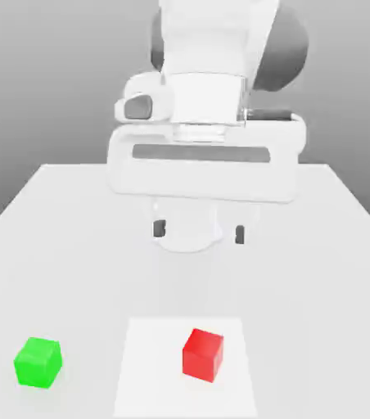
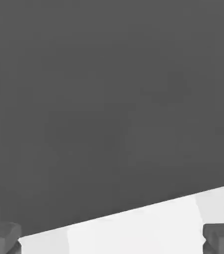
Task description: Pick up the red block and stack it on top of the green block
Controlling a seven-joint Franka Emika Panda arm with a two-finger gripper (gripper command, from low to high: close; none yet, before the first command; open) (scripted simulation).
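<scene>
The arm stands at the far side of the white desk [image 1: 57, 245], its broad white body facing the exterior camera. The hand [image 1: 199, 232] hangs below that body, well above the desk surface, and its 2 dark fingertips [image 1: 160, 228] show at either side of the pale wrist, set wide apart with nothing between them, so the hand is released and carries nothing. The hand view agrees: the 2 grey fingertips [image 2: 2, 237] sit at opposite edges of that picture, with a bare gap between them, and beyond them lie a pale strip of desk [image 2: 134, 230] and a dark grey backdrop.

The red block [image 1: 203, 354] rests flat on the desk near the front edge, on a slightly brighter white rectangular patch [image 1: 151, 368] of the surface. It is turned a little, so that 1 corner edge faces the exterior camera. It lies nearer the camera than the hand and well apart from it.

The green block [image 1: 38, 362] also rests flat on the desk, outside the bright patch, toward the exterior view's left of the red block. The 2 cubes are well apart and do not touch, at about the same depth on the desk. Each stands alone, with nothing on top of it.
</scene>
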